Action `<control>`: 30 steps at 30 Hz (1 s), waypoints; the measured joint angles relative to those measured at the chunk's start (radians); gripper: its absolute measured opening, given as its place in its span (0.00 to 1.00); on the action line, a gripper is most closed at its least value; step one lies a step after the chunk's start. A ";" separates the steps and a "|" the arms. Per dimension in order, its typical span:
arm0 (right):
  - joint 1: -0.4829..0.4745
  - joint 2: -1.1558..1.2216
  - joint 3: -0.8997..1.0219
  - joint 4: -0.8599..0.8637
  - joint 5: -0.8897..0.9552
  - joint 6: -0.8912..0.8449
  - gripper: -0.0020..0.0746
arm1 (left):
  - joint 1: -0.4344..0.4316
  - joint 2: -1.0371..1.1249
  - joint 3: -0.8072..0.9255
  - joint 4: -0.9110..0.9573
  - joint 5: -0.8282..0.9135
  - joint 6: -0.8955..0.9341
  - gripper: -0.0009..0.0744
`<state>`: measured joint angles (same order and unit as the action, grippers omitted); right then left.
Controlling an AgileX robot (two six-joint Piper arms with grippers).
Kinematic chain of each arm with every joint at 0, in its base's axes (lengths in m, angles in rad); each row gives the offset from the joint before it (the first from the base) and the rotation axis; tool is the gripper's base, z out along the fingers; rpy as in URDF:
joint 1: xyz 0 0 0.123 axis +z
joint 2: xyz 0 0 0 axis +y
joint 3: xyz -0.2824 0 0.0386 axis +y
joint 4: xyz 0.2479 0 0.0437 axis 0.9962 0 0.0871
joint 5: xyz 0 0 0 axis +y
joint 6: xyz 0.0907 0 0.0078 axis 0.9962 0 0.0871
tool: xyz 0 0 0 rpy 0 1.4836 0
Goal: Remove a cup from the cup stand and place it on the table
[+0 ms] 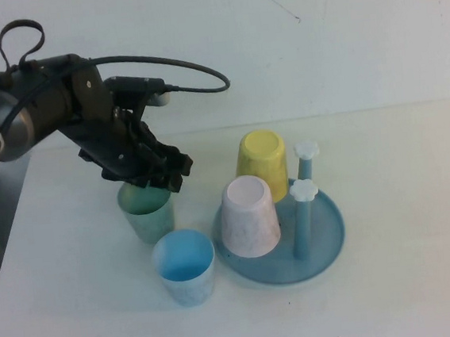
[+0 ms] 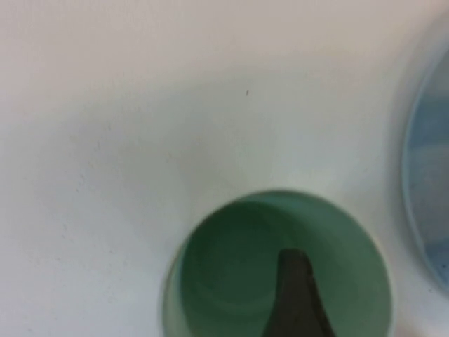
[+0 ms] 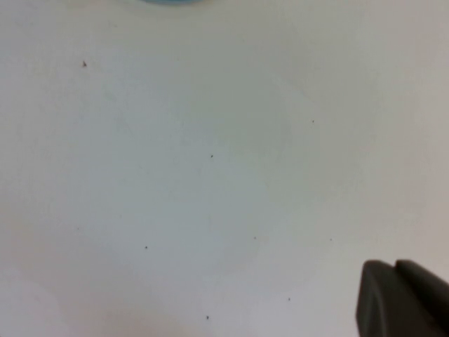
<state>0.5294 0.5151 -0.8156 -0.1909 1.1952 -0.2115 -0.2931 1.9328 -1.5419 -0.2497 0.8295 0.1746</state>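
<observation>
The cup (image 1: 147, 214) stands upright, mouth up, on the table (image 1: 400, 167), just left of the stand (image 1: 328, 246) and behind a blue cup (image 1: 185, 266); the left gripper (image 1: 158, 175) sits at its rim, one finger (image 2: 298, 298) inside the cup, though whether it grips I cannot tell; a pink cup (image 1: 249, 216) and a yellow cup (image 1: 261, 163) stand inverted on the stand; the right gripper (image 3: 403, 298) hangs over bare table, its opening not shown.

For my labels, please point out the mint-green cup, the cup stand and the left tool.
mint-green cup (image 1: 150, 217), high view, outer wall.
cup stand (image 1: 330, 242), high view, bare tray floor near the rim.
left tool (image 1: 159, 175), high view, at the cup's rim.
</observation>
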 joint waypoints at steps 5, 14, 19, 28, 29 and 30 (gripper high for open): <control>0.000 0.000 0.000 -0.008 -0.058 0.004 0.03 | 0.000 -0.074 0.000 0.000 0.009 0.007 0.47; 0.000 -0.030 0.087 -0.007 -0.335 0.043 0.03 | 0.000 -0.300 0.000 -0.079 0.030 0.018 0.04; 0.000 -0.030 0.208 0.044 -0.491 0.047 0.03 | 0.000 -0.469 0.090 -0.220 -0.074 0.137 0.02; 0.000 -0.030 0.334 0.054 -0.553 0.049 0.03 | 0.000 -0.797 0.460 -0.362 -0.275 0.392 0.01; 0.000 -0.030 0.336 0.054 -0.551 0.049 0.03 | 0.000 -0.836 0.497 -0.364 -0.296 0.413 0.01; 0.000 -0.030 0.339 0.054 -0.545 0.049 0.03 | 0.000 -0.874 0.541 -0.366 -0.319 0.432 0.01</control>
<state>0.5294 0.4854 -0.4767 -0.1370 0.6501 -0.1630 -0.2931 1.0584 -1.0006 -0.6160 0.5100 0.6067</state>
